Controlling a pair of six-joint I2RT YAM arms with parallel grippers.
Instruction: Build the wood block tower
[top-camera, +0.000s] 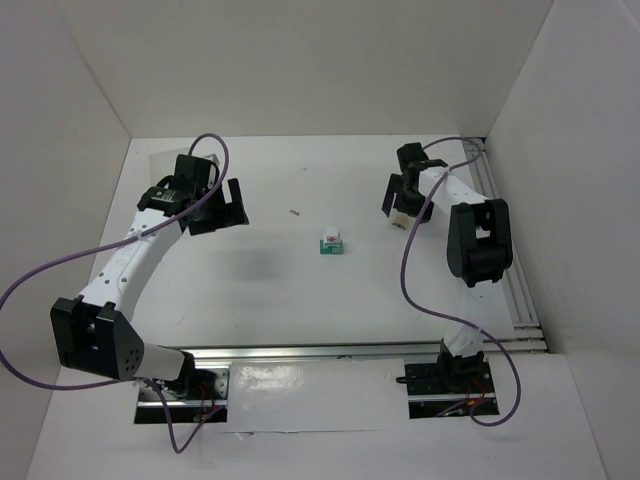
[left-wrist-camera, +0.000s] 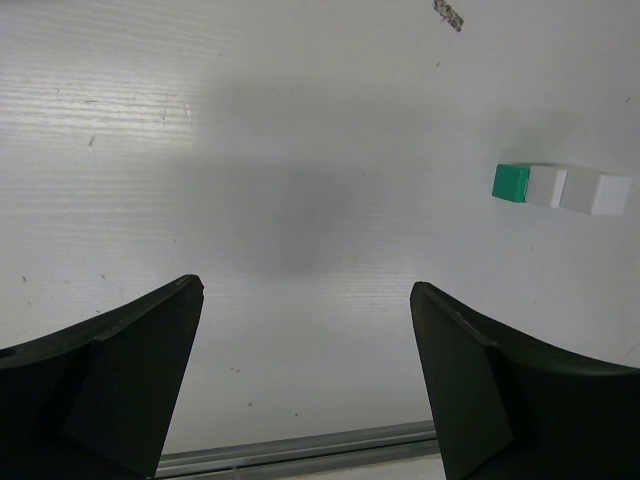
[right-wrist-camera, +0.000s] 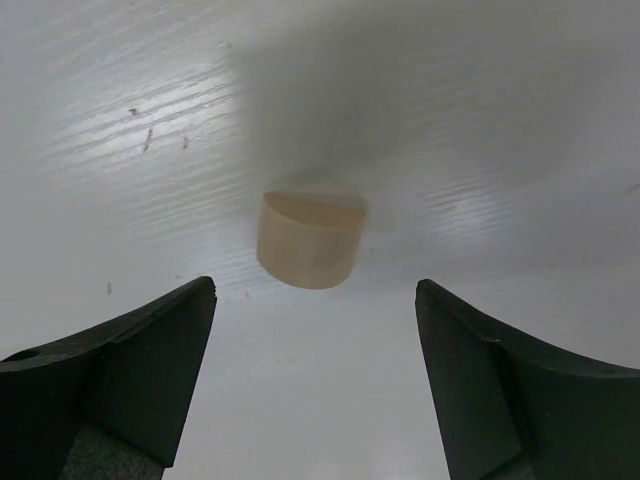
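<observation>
**Q:** Where do the blocks stand?

**A:** I see the white cube (top-camera: 331, 238) with the red cross sitting on another white block, which is on the teal-green cube (top-camera: 329, 248). The stack of three is near the middle of the surface (top-camera: 300, 300). The tan cylinder (right-wrist-camera: 310, 240) stands alone on its flat end. It is closer to the right edge than the stack is, and somewhat nearer the far edge.

**Q:** And your jaws?

**A:** My right jaws are spread wide over the cylinder, one finger off to each side, neither touching it. My left jaws are spread too, with only bare surface between them. They hang toward the far-left corner, well apart from the stack, which shows at the upper right of that wrist view.
</observation>
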